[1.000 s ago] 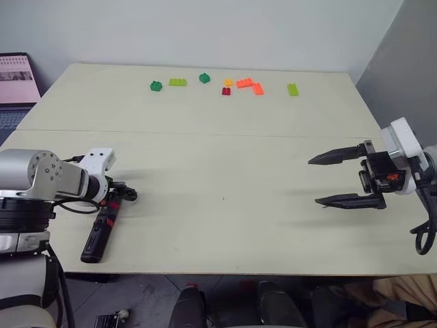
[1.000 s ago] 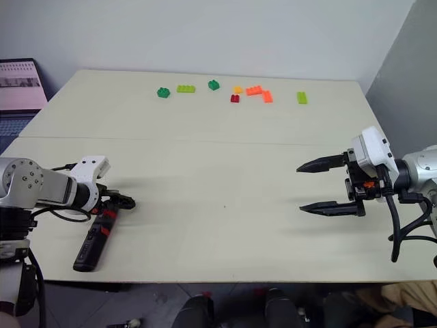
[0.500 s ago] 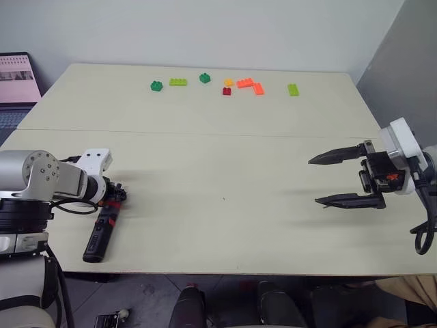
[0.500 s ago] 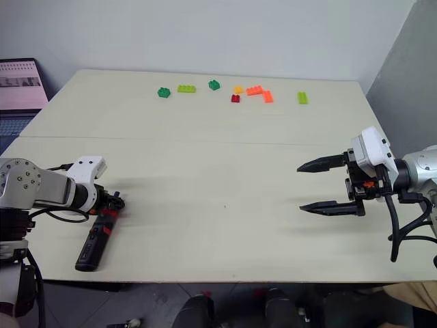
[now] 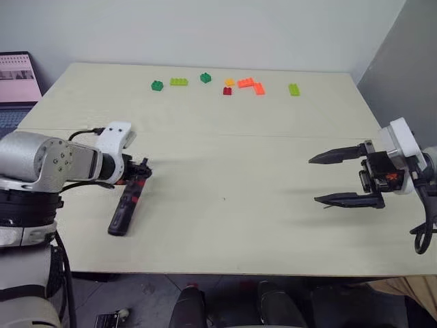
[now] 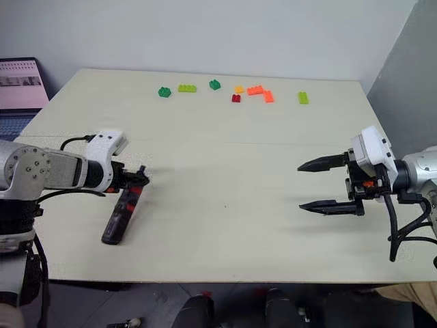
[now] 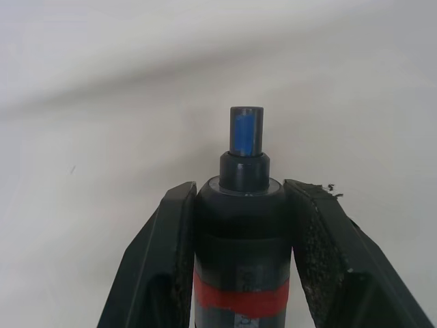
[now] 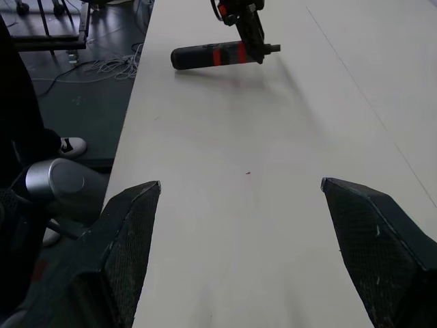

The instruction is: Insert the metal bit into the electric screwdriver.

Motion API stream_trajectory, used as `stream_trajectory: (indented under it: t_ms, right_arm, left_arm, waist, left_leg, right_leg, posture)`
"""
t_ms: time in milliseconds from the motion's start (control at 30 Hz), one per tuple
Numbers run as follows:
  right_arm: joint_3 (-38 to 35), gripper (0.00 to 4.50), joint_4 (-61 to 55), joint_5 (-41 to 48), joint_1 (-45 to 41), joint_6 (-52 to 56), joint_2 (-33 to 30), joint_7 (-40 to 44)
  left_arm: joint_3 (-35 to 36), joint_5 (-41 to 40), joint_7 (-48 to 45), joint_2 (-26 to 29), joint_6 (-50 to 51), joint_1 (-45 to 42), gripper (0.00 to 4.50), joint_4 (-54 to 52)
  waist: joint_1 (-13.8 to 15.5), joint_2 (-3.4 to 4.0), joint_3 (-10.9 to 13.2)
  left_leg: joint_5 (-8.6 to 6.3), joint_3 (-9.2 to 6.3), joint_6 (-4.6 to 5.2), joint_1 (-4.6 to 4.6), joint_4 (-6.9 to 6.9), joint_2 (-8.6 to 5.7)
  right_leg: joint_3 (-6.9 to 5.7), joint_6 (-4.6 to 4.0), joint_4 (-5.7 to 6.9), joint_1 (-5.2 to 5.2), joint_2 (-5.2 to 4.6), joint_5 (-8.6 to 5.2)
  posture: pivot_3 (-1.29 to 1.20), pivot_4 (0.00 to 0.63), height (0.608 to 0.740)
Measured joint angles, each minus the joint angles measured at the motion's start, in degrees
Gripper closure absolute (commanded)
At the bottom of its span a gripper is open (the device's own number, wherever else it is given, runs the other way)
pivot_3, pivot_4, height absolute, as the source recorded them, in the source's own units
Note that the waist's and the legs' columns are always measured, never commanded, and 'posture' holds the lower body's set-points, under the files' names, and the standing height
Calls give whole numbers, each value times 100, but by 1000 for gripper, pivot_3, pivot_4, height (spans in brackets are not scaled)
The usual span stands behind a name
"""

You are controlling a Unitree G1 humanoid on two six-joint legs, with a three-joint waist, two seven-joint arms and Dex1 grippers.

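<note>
A: What is seen nearest, on the left side of the worktop (image 5: 225,225)?

B: The electric screwdriver (image 5: 128,205) is gripped near its front end, by the red band, in the clenched jaws of the left gripper (image 5: 138,175). The rear end of the tool is angled toward the near edge of the worktop, and the tool is seen slanting down from the grip. In the left wrist view the black barrel (image 7: 242,246) is pinched between the two fingers (image 7: 167,266), with a short nose and a blue-tinted tip projecting past them.

A: And on the right?

B: The right gripper (image 5: 341,179) is held above the worktop, pointing left, with its jaws spread wide and nothing between them. It is well apart from the screwdriver.

A: Is the metal bit located?

B: It cannot be made out.

A: What is seen farther away?

B: A row of toy bricks (image 5: 225,85), green, orange, red and lime, is laid near the far edge. A laptop screen (image 5: 17,78) is seen beyond the far left corner.
</note>
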Motion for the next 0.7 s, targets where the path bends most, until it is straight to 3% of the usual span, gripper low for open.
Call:
stream_trajectory:
  t_ms: [367, 467, 700]
  right_arm:
    - [-806, 537, -668, 377, 690, 554, -2, -812]
    - [-1115, 537, -934, 587, 829, 786, 9, -1164]
    - [-1427, 537, -1475, 828, 1025, 1071, 472, -2313]
  left_arm:
    - [-156, 366, -771, -1666, -1853, -247, 2865, -511]
    - [-303, 626, -933, -2417, -2695, -250, 2865, -439]
    - [-650, 1653, -1183, -3608, -5059, -72, 2865, 174]
  waist:
    - [95, -1, 0]
    - [127, -1, 1]
    - [138, 1, -1]
  left_leg:
    - [0, 0, 0, -3, 3, -3]
    - [0, 1, 0, -4, 7, -4]
    - [1, 7, 1, 2, 8, -10]
  right_leg:
    - [2, -1, -3, 2, -2, 1]
    - [3, -2, -4, 4, -2, 1]
    - [16, -1, -7, 11, -3, 2]
  posture:
    - [0, 150, 740]
    - [0, 150, 740]
    - [0, 150, 740]
